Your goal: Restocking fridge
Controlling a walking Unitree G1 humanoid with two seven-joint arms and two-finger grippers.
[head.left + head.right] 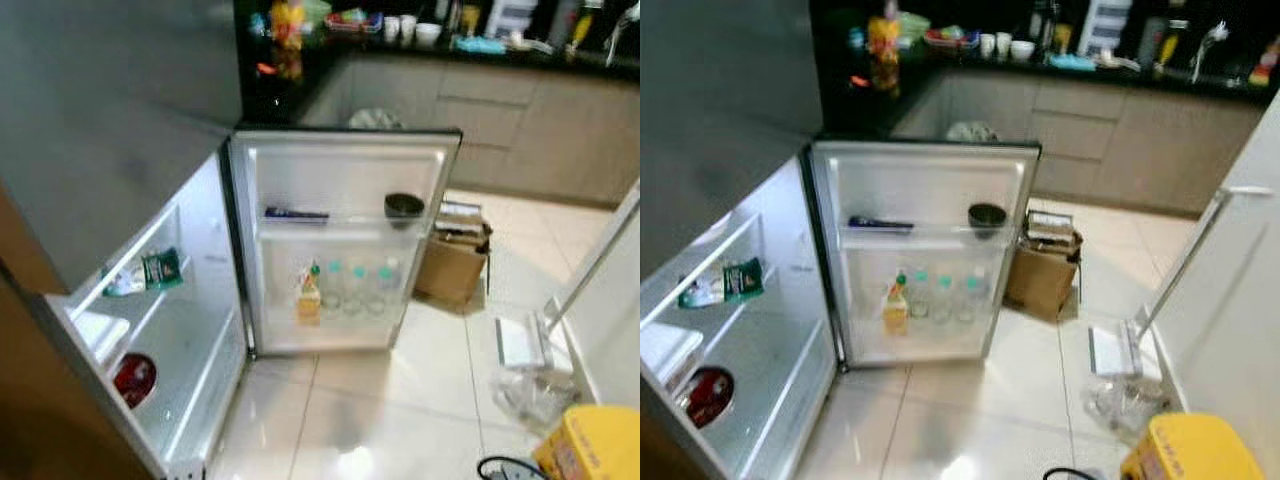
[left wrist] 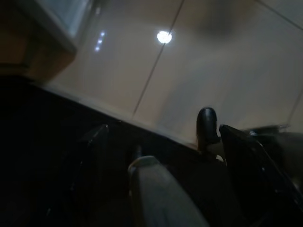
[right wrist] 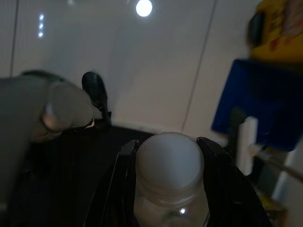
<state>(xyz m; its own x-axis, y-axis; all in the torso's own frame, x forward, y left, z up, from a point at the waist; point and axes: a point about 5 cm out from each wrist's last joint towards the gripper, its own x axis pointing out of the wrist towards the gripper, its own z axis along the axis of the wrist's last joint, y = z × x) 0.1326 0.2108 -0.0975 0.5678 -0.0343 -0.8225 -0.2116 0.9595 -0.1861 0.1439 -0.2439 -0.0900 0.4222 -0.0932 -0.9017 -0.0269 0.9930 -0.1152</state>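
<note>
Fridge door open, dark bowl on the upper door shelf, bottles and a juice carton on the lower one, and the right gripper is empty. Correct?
Not quite. The right gripper is not empty: the right wrist view shows its fingers closed around a white-capped bottle. The rest holds: the door is open, the bowl is on the upper shelf, and the bottles and carton are on the lower one.

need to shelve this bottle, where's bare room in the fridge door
Upper door shelf: bare stretch between the dark blue flat packet and the black bowl. Lower door shelf is crowded: orange juice carton beside clear teal-capped bottles.
</note>
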